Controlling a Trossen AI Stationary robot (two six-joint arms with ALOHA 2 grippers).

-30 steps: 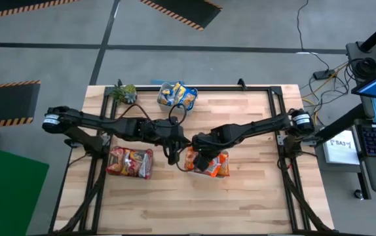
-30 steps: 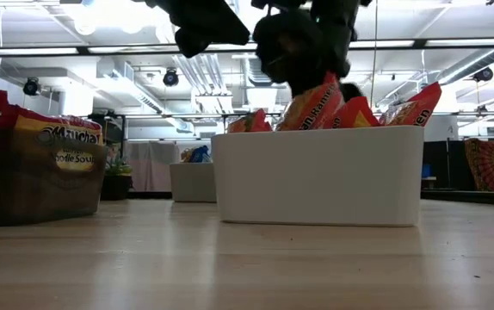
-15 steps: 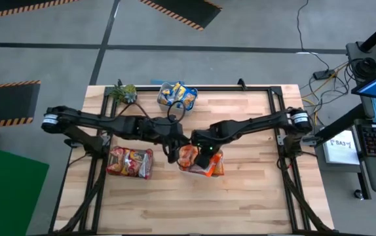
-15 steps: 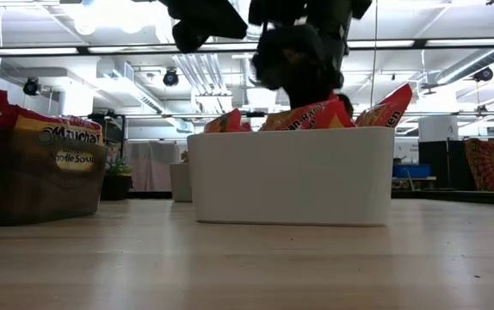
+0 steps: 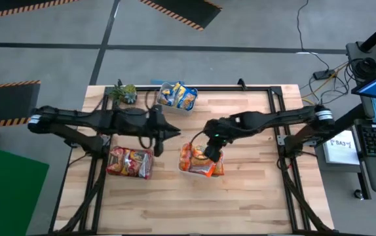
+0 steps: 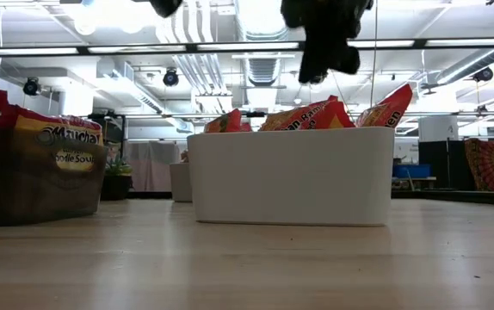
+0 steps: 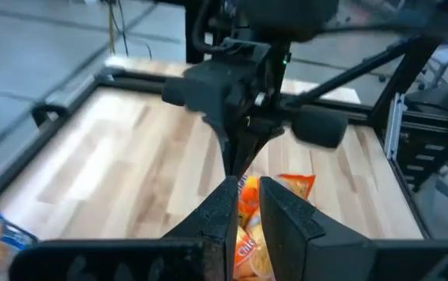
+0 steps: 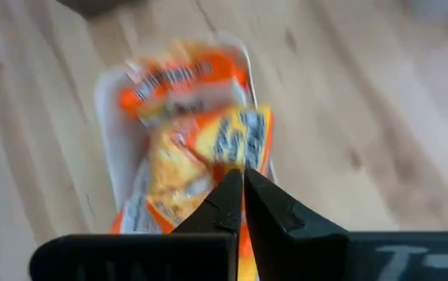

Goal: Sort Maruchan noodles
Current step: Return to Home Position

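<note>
The orange noodle packs (image 5: 202,161) are seen in the white bin (image 6: 290,176), just below the right tool (image 5: 212,153), whose fingers are pressed together, empty. Red packs (image 5: 129,161) are held in the dark bin (image 6: 23,185), blue ones (image 5: 177,96) in another white bin (image 5: 160,98). The left tool (image 5: 174,133), slightly parted, has been drawn back leftward; the right has been raised.

Wood tbl (image 5: 253,196), wht bin (image 6: 290,176), plant (image 5: 124,92) — at corner

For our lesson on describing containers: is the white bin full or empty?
Full: orange noodle packs stick up above the rim of the white bin in the low view.
</note>
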